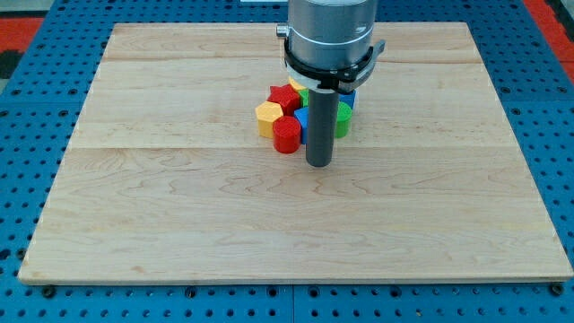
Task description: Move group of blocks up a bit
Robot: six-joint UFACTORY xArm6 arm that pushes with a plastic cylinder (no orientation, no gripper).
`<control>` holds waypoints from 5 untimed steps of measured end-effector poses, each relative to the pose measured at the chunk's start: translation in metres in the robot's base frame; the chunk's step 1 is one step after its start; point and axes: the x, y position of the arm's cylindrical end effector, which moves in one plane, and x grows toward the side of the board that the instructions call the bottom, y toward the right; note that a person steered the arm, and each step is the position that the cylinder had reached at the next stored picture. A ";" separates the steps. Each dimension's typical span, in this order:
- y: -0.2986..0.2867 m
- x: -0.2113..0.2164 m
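A tight group of small blocks sits a little above the middle of the wooden board [179, 215]. In it I see a yellow hexagonal block [267, 115] at the left, a red star-shaped block [284, 96] above it, a red cylinder [287, 135] at the bottom, a blue block [302, 119] partly behind the rod, and a green block [343, 117] at the right. More blocks are hidden behind the arm. My tip [319, 163] rests on the board just below and right of the red cylinder, at the group's lower edge.
The arm's grey body [329, 36] covers the top part of the group. A blue perforated table [27, 179] surrounds the board on all sides.
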 end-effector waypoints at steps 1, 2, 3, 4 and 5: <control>0.002 0.000; 0.002 0.000; 0.001 0.001; 0.000 0.005; 0.000 0.005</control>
